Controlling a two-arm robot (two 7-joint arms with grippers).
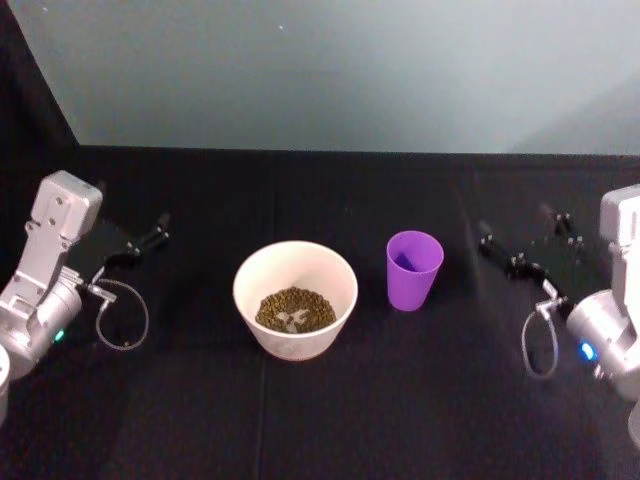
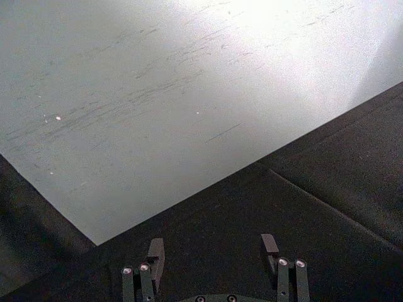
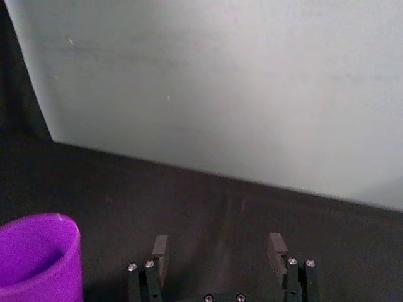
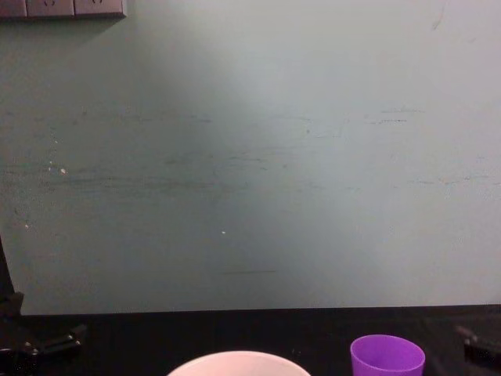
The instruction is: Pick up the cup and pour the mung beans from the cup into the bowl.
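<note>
Head view: bowl [image 1: 296, 297] sits mid-desk w/ the mung beans [image 1: 295, 310] heaped in its bottom; cup [image 1: 413, 270] stands upright just beside it on the robot's right, not touching, and looks empty inside. Left gripper [image 1: 150, 238] is over the desk's left edge area, well apart from the bowl, holding nothing; right gripper [image 1: 515, 250] is near the right edge, close to the cup but apart from it, also w/ nothing. All on a black desk [image 1: 330, 420] w/ a pale wall [image 1: 330, 70] behind. Left wrist view: left gripper [image 2: 213, 251] fingers [image 2: 155, 257] spread wide, nothing between, over bare black cloth. Right wrist view: right gripper [image 3: 218, 250] fingers [image 3: 276, 249] likewise wide apart and empty; cup [image 3: 39, 258] rim close by, off to one side, no contact. Chest view: bowl [image 4: 235, 364] rim and cup [image 4: 387, 356] top at the desk's near edge, side by side w/ a gap; left gripper [image 4: 59, 342] low at left, right gripper [image 4: 476, 338] low at right, both clear of cup and bowl.
</note>
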